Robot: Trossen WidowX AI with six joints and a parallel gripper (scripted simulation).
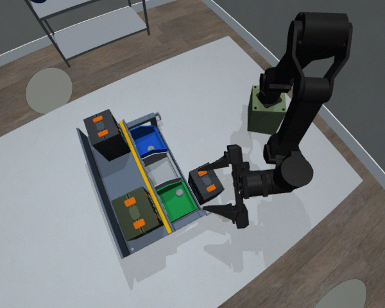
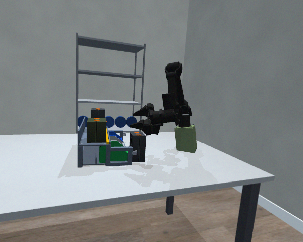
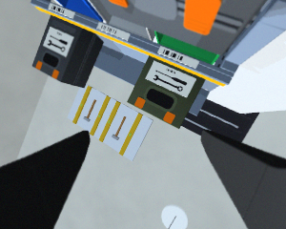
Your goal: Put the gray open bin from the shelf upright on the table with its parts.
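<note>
The gray open bin (image 1: 162, 172) sits in the front row of the low shelf unit (image 1: 95, 172) (image 2: 80, 150) on the table, between a blue bin (image 1: 147, 140) (image 3: 81, 7) and a green bin (image 1: 178, 202) (image 2: 115, 153) (image 3: 181, 47). A small round part lies in each of the blue and green bins; I cannot make out parts in the gray bin. My gripper (image 1: 203, 188) (image 2: 133, 120) (image 3: 146, 135) is open and empty. It points at the shelf and hangs just above a black case (image 1: 206, 186) (image 2: 138, 145) that stands on the table in front of the green bin.
A black case (image 1: 104, 134) (image 3: 67, 52) and an olive case (image 1: 135, 212) (image 2: 96, 130) (image 3: 166, 88) stand on the shelf's back row behind a yellow strip (image 1: 142, 172). The arm's base sits on an olive block (image 1: 264, 115) (image 2: 186, 139). A tall rack (image 2: 107, 74) stands behind the table (image 1: 219, 83).
</note>
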